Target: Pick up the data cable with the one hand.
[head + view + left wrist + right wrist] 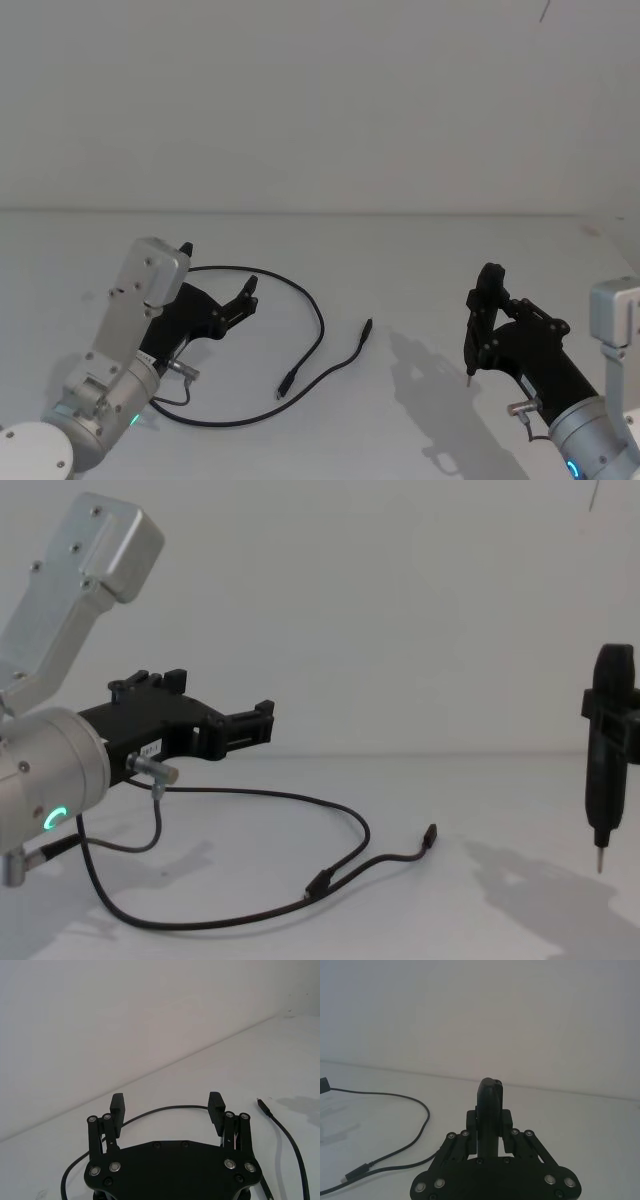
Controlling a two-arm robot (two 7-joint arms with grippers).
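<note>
two grippers hover over the white table (pixel 430 270). we see the left gripper (pixel 218 270) with jaws spread wide and holding nothing, above one bend of the data cable (pixel 322 328), which lies looped on the table. the right gripper (pixel 490 305) clamps a black pen-shaped tool (pixel 610 730), tip down, well apart from the cable.

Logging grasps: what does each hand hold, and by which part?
Left hand open, holding nothing; data cable lies loose. Right hand clamps the pen-shaped tool by its body.
</note>
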